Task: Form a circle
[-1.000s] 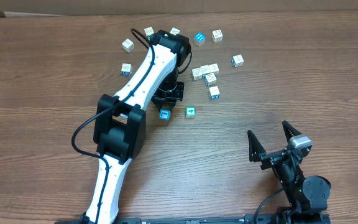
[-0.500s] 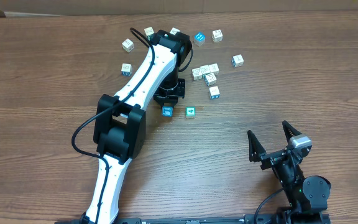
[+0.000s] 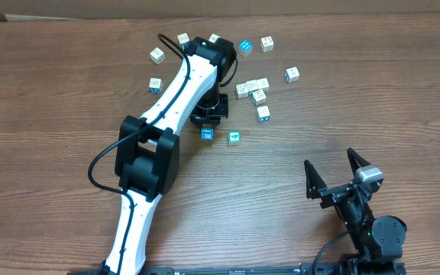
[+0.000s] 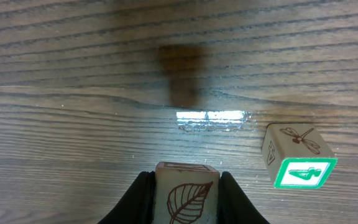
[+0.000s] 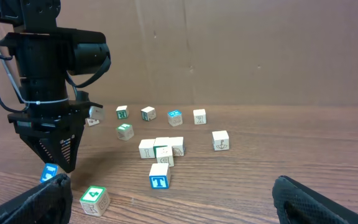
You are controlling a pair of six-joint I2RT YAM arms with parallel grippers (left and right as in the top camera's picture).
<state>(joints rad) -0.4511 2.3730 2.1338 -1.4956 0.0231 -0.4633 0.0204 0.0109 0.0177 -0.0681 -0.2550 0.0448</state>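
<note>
Brown wood-grain table [image 3: 52, 99] with faint sheen, pale wooden cube [image 4: 186, 199], glossy white plastic left arm [image 3: 176, 99]

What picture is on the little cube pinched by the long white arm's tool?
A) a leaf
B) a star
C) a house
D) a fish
A: in the left wrist view, the cube gripped by the left tool bears a brown leaf outline on its near face.

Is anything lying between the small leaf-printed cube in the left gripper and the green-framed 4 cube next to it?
Nothing visible. Only bare wooden table separates the leaf-printed wooden cube, clamped in the left gripper, from the green-framed 4 cube.
</note>
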